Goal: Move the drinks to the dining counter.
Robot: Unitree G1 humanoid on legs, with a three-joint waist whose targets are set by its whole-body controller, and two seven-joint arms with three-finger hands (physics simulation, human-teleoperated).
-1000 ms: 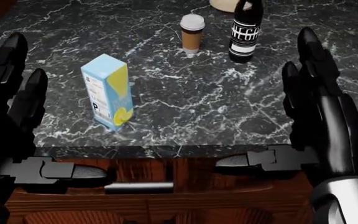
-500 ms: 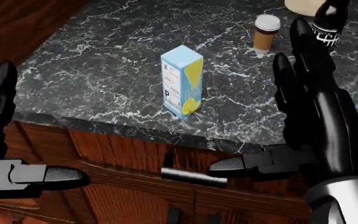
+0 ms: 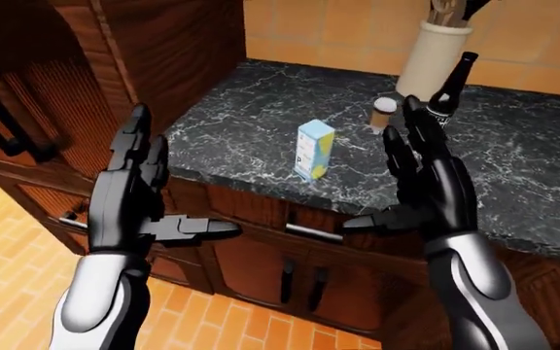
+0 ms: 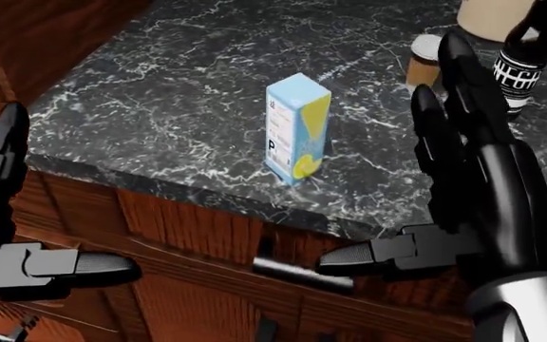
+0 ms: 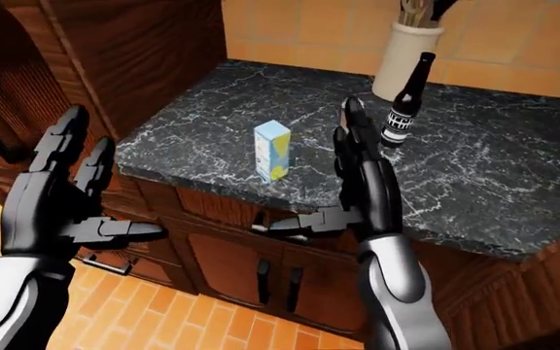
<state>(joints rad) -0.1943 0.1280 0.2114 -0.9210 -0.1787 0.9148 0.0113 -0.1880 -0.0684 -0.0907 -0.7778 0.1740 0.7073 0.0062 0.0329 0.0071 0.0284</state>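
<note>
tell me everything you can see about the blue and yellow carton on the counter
The carton is a tall rectangular box, light blue with a yellow patch low on one side and a white panel of dark print, looking like printed card. It seems closed and stands upright on the black marbled counter, near its edge, above the wooden cabinets. Nothing touches it except the counter: the right hand hangs open to its right in the head view, and the coffee cup and dark bottle stand apart.

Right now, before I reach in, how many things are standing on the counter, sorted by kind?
Carton: 1
Paper cup: 1
Bottle: 1
Utensil crock: 1
Total: 4 things, 3 of them drinks. Both hands, left and right, are open and empty.
</note>
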